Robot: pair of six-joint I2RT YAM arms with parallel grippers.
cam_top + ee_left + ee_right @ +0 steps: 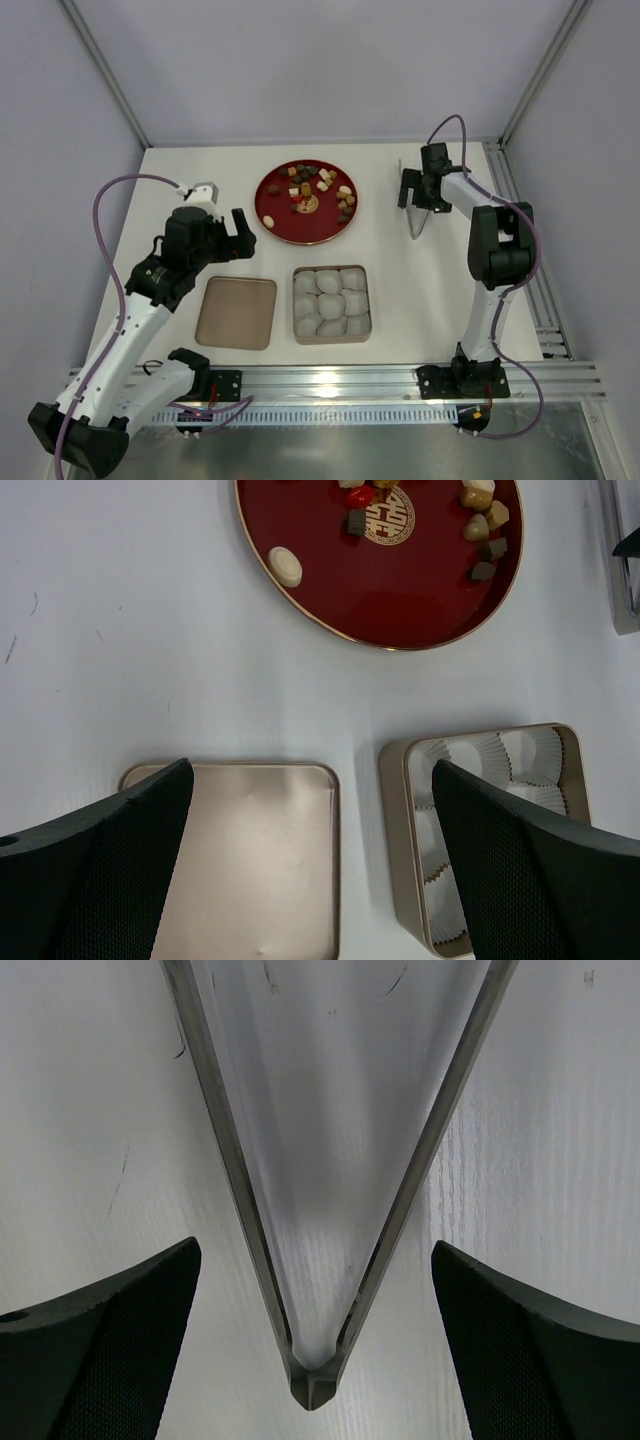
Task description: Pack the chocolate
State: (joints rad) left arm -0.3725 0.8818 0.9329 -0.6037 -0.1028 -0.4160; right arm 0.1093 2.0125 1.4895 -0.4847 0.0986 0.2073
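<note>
While the left gripper (225, 215) hangs released near the square tin (331, 268), the right gripper (420, 195) hovers spread wide over the tongs (418, 222), apparently at the tool-fetching step. Next it should lower and pinch both tong arms. The chocolate (320, 185) lies on the far red plate (270, 215).

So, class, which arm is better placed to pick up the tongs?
Right: the right tool hangs open over the tongs, fingers either side; the left tool hovers above the tin lid, far away.

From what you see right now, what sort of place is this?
Probably a lab robot test cell: a white table walled by plain panels, two arms bolted to an aluminium rail, and staged props, a red plate of chocolate and a square tin.
</note>
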